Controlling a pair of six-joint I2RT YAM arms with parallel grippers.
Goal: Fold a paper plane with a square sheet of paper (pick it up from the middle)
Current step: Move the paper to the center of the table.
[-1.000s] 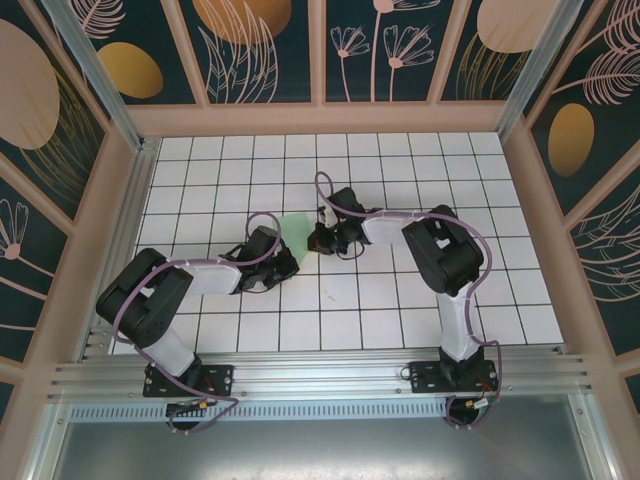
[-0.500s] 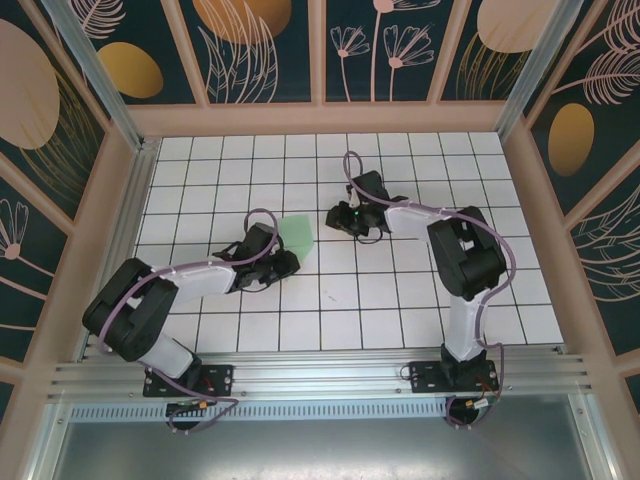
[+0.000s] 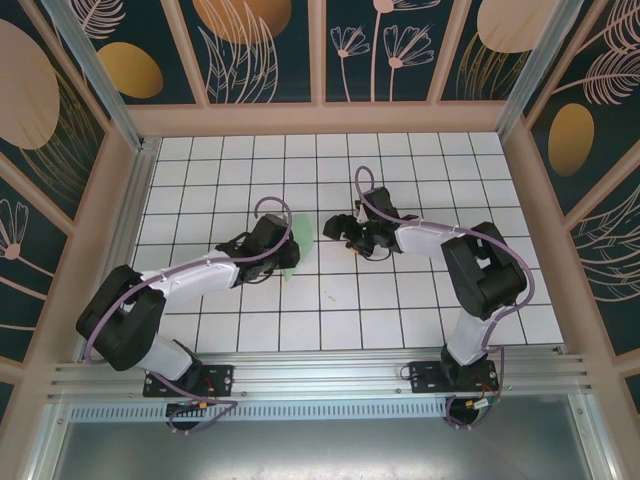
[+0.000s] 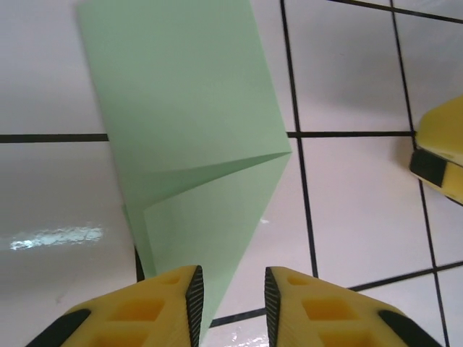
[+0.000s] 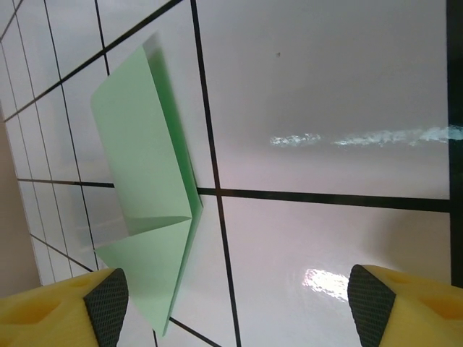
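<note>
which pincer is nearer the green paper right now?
Left. The left pincer hangs at the green paper's pointed end, jaws slightly apart by its edge. The right pincer is wide open off to the paper's side, over the table.

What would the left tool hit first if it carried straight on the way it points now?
The folded mint-green paper: it lies directly ahead of the left tool, its near corner already by the fingertips. Depth is hard to judge, though.

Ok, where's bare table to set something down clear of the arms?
Free: far tile rows along the back wall, and near tiles between left arm and right arm. Crowded mid-table, where left gripper and right gripper sit by the paper.
</note>
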